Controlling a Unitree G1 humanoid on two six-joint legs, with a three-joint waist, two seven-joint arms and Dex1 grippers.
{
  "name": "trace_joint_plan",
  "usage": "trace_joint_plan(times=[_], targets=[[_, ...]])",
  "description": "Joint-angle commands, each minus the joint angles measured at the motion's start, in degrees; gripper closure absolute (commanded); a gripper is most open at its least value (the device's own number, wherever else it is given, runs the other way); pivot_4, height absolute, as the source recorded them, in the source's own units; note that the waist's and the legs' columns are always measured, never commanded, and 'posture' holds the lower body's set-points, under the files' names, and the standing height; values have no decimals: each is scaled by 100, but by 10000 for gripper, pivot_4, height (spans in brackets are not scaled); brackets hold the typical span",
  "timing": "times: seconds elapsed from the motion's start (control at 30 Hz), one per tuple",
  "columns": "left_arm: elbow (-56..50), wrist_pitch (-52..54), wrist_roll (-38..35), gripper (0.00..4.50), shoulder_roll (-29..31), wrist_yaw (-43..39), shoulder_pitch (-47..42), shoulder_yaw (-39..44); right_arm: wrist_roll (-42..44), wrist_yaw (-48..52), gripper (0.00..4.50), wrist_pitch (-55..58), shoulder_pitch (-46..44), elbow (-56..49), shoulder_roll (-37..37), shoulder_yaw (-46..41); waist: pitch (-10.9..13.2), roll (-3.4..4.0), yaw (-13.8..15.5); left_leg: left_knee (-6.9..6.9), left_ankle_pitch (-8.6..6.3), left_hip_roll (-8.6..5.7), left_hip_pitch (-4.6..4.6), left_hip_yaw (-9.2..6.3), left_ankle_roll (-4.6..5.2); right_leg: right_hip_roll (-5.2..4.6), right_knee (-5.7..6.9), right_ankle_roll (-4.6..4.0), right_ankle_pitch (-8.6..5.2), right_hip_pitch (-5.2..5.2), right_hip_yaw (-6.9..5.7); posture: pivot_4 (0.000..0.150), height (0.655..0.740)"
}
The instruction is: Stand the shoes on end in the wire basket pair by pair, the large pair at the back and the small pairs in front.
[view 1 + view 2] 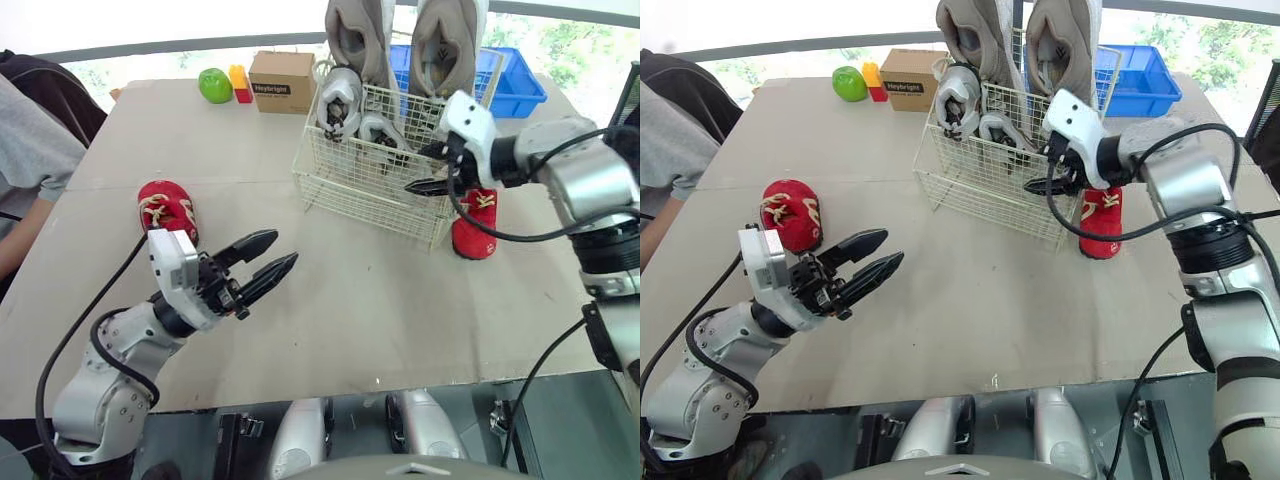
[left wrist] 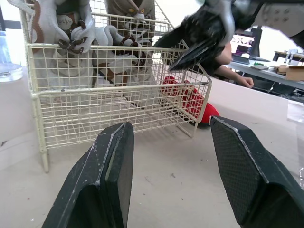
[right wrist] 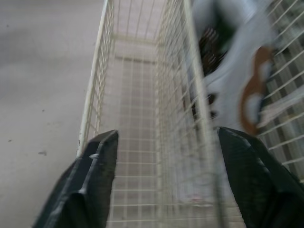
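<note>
Table [image 1: 330,300] with wire basket [image 1: 350,190], left red shoe [image 1: 168,208], right red shoe [image 1: 477,228], box [image 1: 282,82], apple [image 1: 214,85], bin [image 1: 515,85].

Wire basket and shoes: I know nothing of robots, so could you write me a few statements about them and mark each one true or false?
1. The large grey shoes stand at the back of the wire basket. True.
2. Both red shoes are inside the basket. False: the left red shoe lies on the table, and the right red shoe sits outside, beside the basket.
3. The left pincer holds a red shoe. False: it is open and empty, in front of the shoe.
4. The right pincer is open at the basket's wall. True.
5. A blue bin sits behind the basket. True.
</note>
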Motion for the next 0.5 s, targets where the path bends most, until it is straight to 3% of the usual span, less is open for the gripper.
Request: trace_joint_plan(times=[0.03, 0.13, 0.17, 0.37, 0.43, 0.5], targets=[[-105, -25, -62, 17007, 16, 26, -130, 20, -428, 7, 30678, -833, -313, 642, 81, 231, -1, -2, -10, 1, 0, 0, 2, 3, 0, 1, 0, 1, 0, 1, 3, 1500, 7400], [-137, -50, -60, 17007, 20, 29, -47, 69, -713, 73, 41782, -2074, -375, 1092, 121, 270, -2, -3, -47, 2, 0, -2, 2, 11, 1, 4, -3, 1, 0, 0, 9, 1500, 7400], [-168, -65, -55, 17007, 9, 31, 5, 76, -736, 126, 42704, -2420, -394, 1229, 140, 234, -2, -4, -61, 0, 0, 2, 7, 15, 1, 11, -4, 2, 1, 1, 14, 1500, 7400], [-356, -57, -74, 17007, -7, 146, 146, 78, -872, 205, 42705, -3401, -538, 1966, 206, 112, -2, -3, -43, 1, 0, 8, 8, 12, 1, 21, 2, 3, 1, 1, 13, 1500, 7400], [-492, 26, -121, 17007, 24, 289, 130, 91, -744, 287, 42707, -3111, -556, 1850, 283, 42, -2, -3, -44, 3, 0, 8, 9, 13, 0, 20, 3, 3, 2, 1, 14, 1500, 7400], [-582, 81, -155, 17007, 46, 392, 112, 89, -779, 204, 42709, -2138, -588, 1653, 319, 56, -2, -3, -45, 3, 0, 8, 9, 12, 1, 19, 4, 2, 2, 1, 14, 1500, 7400]])
